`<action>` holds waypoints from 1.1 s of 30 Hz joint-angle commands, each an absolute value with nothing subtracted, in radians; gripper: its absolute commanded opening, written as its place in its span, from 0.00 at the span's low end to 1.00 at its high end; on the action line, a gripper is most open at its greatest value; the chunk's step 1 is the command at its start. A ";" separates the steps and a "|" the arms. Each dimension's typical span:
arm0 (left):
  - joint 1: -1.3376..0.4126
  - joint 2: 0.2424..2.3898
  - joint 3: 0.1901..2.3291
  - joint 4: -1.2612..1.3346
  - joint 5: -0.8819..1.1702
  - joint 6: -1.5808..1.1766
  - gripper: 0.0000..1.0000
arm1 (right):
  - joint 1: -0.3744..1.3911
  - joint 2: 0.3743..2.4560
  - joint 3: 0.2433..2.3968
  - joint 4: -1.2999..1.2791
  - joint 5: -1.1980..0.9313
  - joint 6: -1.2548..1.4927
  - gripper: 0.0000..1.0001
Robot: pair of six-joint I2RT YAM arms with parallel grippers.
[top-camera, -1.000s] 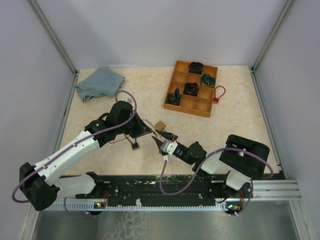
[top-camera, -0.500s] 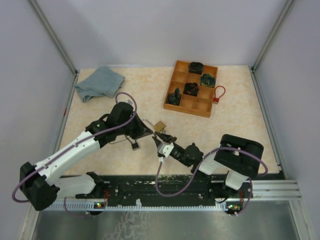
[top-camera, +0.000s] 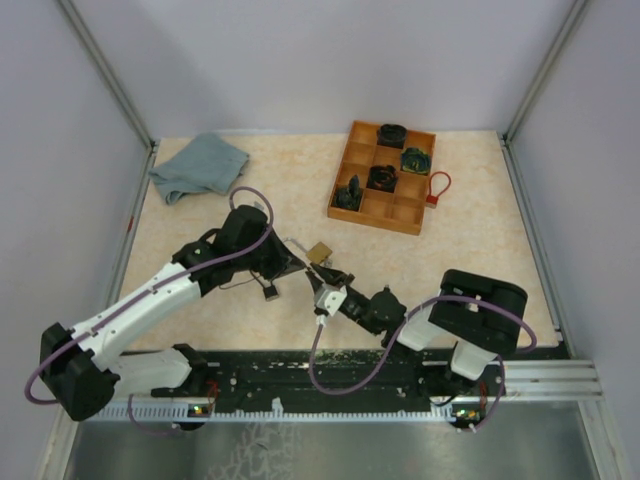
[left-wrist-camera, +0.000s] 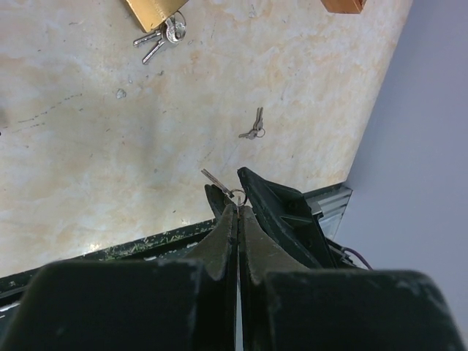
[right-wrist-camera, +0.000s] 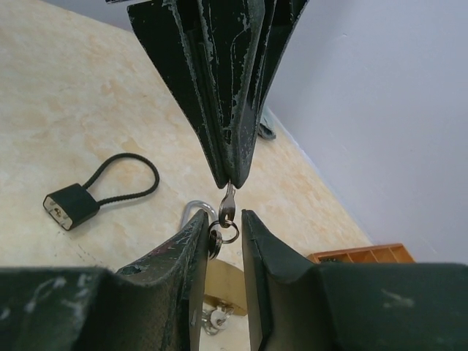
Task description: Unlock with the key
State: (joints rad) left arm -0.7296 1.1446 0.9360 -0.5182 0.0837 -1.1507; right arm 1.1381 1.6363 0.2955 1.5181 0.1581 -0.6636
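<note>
My left gripper [left-wrist-camera: 235, 208] is shut on a small silver key [right-wrist-camera: 228, 201], which hangs from its fingertips [right-wrist-camera: 219, 88] with a key ring [right-wrist-camera: 230, 234] below. My right gripper [right-wrist-camera: 223, 223] comes up from underneath with its jaws a little apart, the ring between them and resting against the left pad. In the top view the two grippers meet tip to tip, left [top-camera: 300, 262] and right [top-camera: 322, 285], just in front of the brass padlock [top-camera: 320, 250]. The padlock [right-wrist-camera: 223, 281] lies on the table with its own keys beside it.
A black cable lock [right-wrist-camera: 73, 205] lies left of the padlock. A spare pair of keys [left-wrist-camera: 252, 131] lies on the table. At the back stand a wooden tray [top-camera: 382, 178] holding several locks, a red cable lock [top-camera: 437, 187] and a blue cloth [top-camera: 200, 165].
My right gripper has stayed at the left gripper's tip, and its jaws have narrowed around the key ring. The left gripper has stayed shut on the key.
</note>
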 commanded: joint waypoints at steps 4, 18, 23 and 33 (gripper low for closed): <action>-0.735 1.160 0.923 -0.535 0.077 -1.165 0.00 | 1.159 1.598 0.299 1.728 0.173 -0.679 0.21; -0.734 1.135 0.911 -0.523 0.089 -1.172 0.04 | 1.158 1.607 0.282 1.726 0.211 -0.662 0.00; -0.733 1.112 0.883 -0.505 0.099 -1.179 0.02 | 1.158 1.596 0.269 1.726 0.218 -0.626 0.00; -0.733 1.096 0.868 -0.500 0.079 -1.205 0.00 | 1.159 1.527 0.266 1.619 0.179 -0.572 0.38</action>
State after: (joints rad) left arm -0.7300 1.1221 0.8795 -0.4980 0.0956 -1.1900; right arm 1.1519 1.6028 0.2607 1.5177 0.1791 -0.6064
